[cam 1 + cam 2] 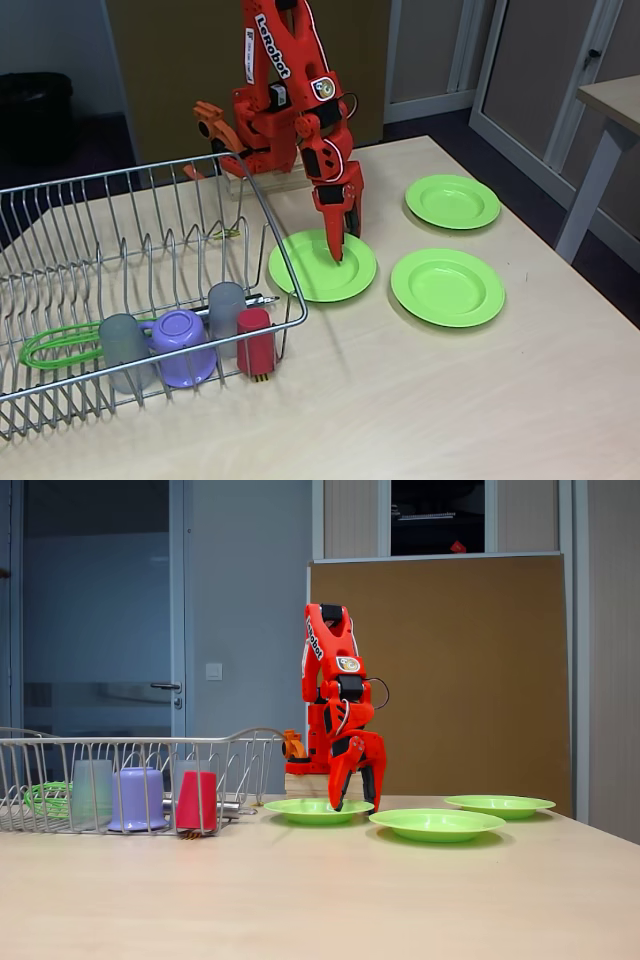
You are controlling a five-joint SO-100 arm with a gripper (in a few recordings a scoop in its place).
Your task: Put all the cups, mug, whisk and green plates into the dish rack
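High fixed view first: orange gripper (337, 243) is down over the nearest plate (322, 266), fingertips pointing at its middle/back area, looks like touching or just above the surface. Jaws seem only a little apart here and nothing is held between them, though the angle is poor so I won't swear to the gap. Dish rack (60, 215) sits at left w/ a grey cup (125, 350), the purple mug (182, 346) upside down, a second grey cup (226, 312) and the red cup (254, 342) all inside along the front edge; green whisk (55, 345) lies in there too. Two more plates (447, 286) (452, 201) wait on the table, well apart from the rack. Now the low side view: gripper (356, 802) clearly spread, one finger either side of the plate's rim, empty, tips right at the rim level. So cups, mug, whisk are done; plates are the step in hand, first of three. Next move, I'd judge: pinch the raised rim, lift w/o the plate sliding, then swing left and stand it between the rack prongs. Thin rim is the tricky bit.
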